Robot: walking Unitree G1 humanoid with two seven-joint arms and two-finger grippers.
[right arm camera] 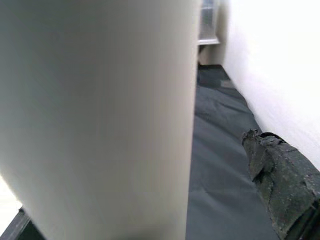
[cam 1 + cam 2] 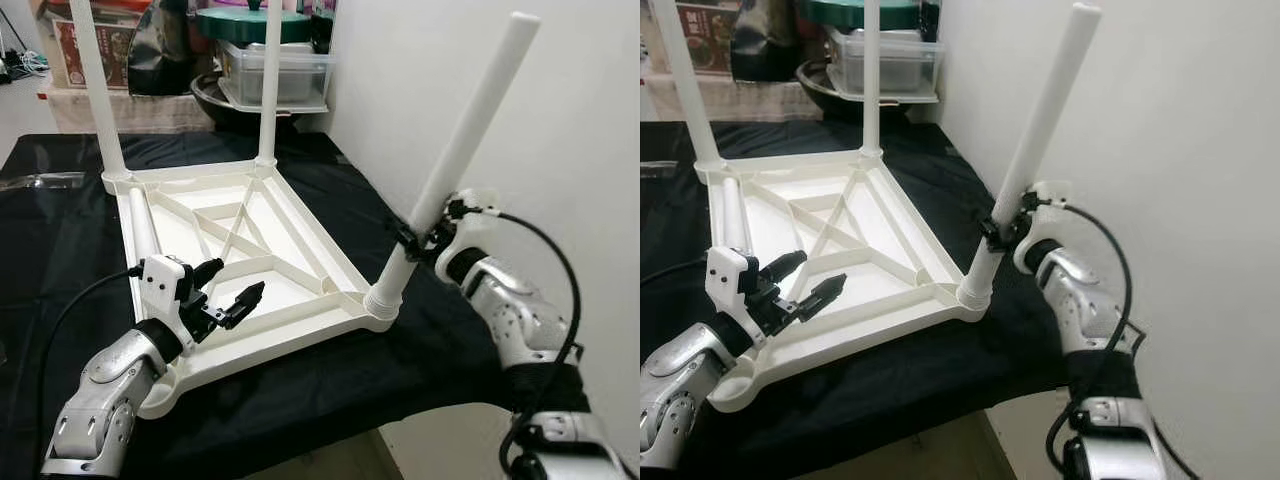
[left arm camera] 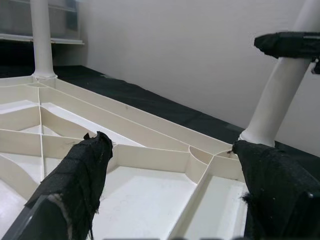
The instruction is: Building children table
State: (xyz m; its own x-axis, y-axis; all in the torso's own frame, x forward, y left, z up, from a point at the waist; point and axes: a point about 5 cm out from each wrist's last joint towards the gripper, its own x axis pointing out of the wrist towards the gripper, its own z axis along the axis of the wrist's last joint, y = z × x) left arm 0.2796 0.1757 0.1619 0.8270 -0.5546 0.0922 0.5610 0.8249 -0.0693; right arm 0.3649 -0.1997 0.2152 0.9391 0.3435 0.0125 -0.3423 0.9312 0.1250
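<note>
White leg [image 2: 462,150] leans up-right from tabletop [image 2: 270,270] corner, right gripper [image 2: 425,237] open around it.

Right tool [image 2: 997,232] around tilted leg [image 2: 1035,150]

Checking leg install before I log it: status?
Right gripper open around tilted leg at corner socket. Left gripper open over upturned tabletop. Fourth leg lies loose in frame.

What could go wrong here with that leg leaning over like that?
The right tool is open around the tilted leg, which leans toward the wall; pushed in at that angle it may jam or seat crooked in its socket. The left tool hovers open over the tabletop without holding it, so the top could slide on the black cloth.
</note>
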